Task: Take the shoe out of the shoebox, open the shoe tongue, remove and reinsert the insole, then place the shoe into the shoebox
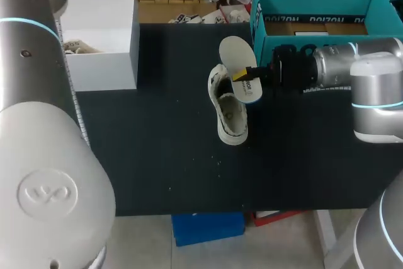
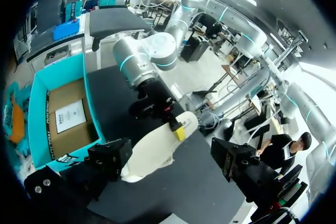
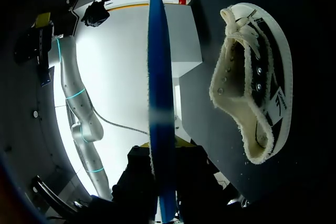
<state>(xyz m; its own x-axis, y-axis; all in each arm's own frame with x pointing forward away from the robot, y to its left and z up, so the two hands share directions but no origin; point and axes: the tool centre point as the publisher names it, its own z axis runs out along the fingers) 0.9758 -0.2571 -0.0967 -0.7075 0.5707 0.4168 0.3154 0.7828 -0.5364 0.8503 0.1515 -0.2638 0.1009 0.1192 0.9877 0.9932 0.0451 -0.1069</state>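
Note:
A white low-top shoe lies on the black table, its opening facing up. Just above its toe end hangs the insole, white on top and blue underneath, with my right gripper shut on its edge. In the right wrist view the insole shows edge-on, running out from between the fingers, and the shoe lies beside it. The teal shoebox stands open behind the right arm. My left gripper hangs wide open high above the table, holding nothing and looking down on the insole.
A white open box stands at the table's back left with small items inside. A blue bin sits below the table's front edge. The teal shoebox holds a brown cardboard liner.

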